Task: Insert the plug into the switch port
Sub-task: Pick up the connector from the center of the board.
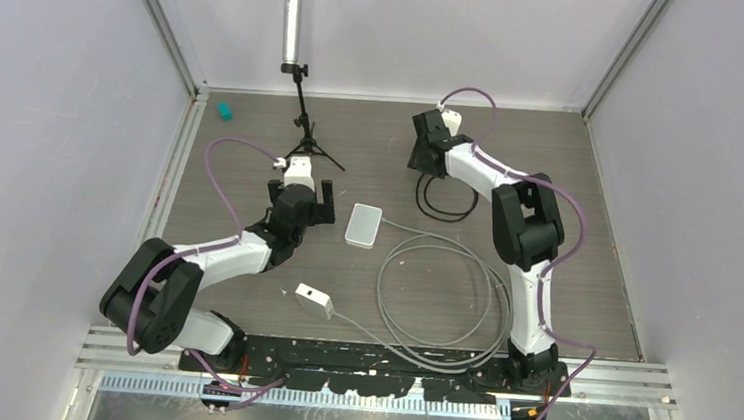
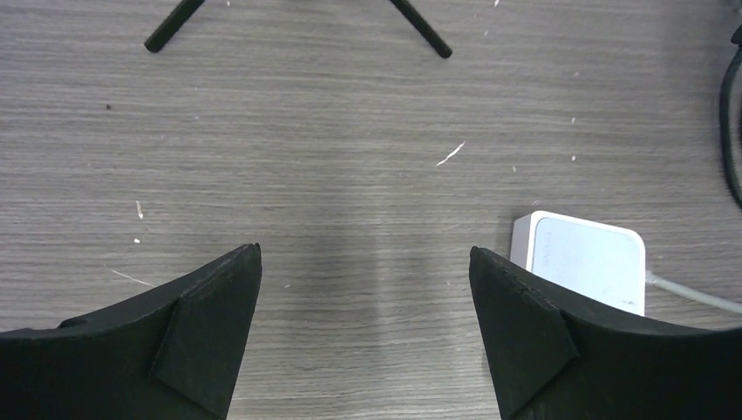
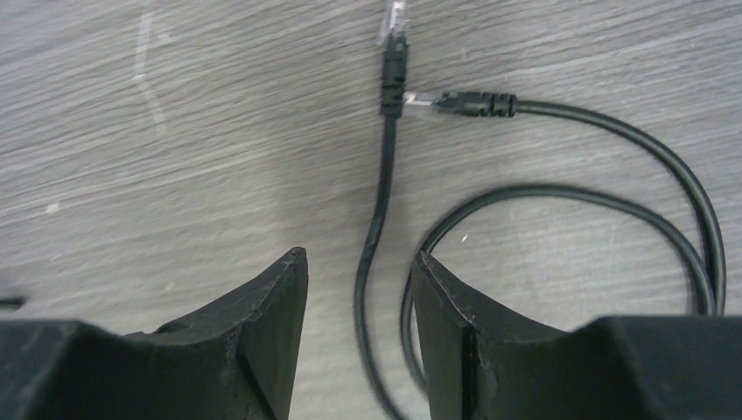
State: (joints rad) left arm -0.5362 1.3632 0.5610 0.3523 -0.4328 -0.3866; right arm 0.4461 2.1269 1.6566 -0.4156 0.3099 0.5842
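The left gripper [image 2: 363, 254] is hanging spread wide over the grey wood-grain table [image 2: 350, 131], pinching nothing, and the white switch [image 2: 584, 258] is lying just beside one finger. The right gripper [image 3: 359, 258] is standing partly spread, straddling the black cable [image 3: 382, 192] without closing on it. The cable's plug [image 3: 394, 52] is lying ahead on the table, a second plug [image 3: 464, 103] just beside it. White flecks [image 2: 451, 154] are dotting the tabletop. Pale lilac walls [image 1: 42, 144] are enclosing it.

Switch [image 1: 364, 224] ports out of view
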